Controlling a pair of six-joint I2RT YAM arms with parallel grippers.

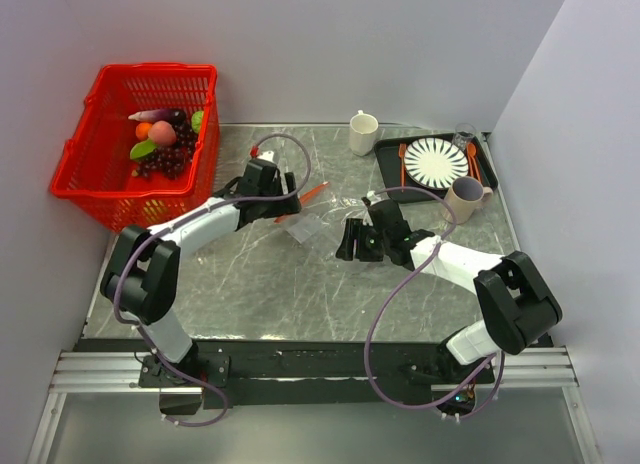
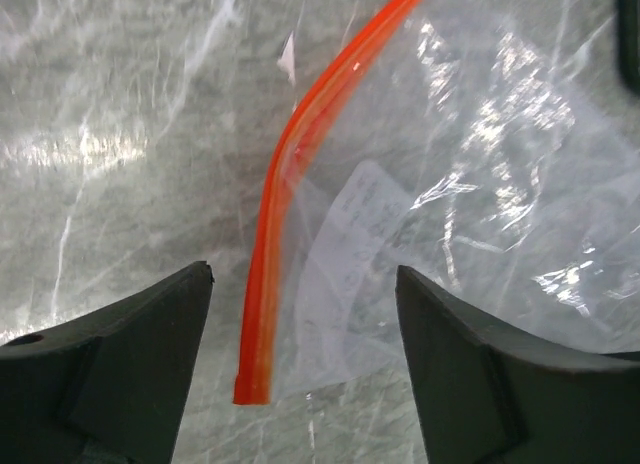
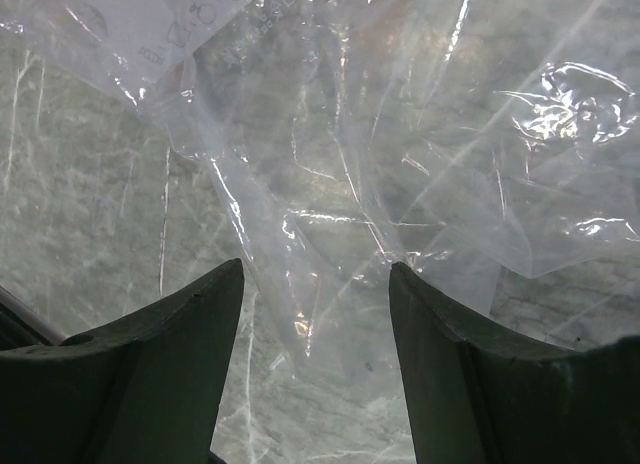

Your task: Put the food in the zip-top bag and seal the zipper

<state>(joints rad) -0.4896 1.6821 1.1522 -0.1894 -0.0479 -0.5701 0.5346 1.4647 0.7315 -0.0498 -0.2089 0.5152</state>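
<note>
Risk of a missed pinch: left gripper (image 2: 302,274), fingers apart, straddles the near end of the thin red-orange zipper (image 2: 265,244) of the clear floppy plastic zip-top bag (image 3: 420,114), while right gripper (image 3: 313,267), fingers likewise apart, brackets loose film that may slip or crumple on closing.

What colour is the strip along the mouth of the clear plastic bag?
The zipper is red-orange, and it shows best in the left wrist view.
</note>
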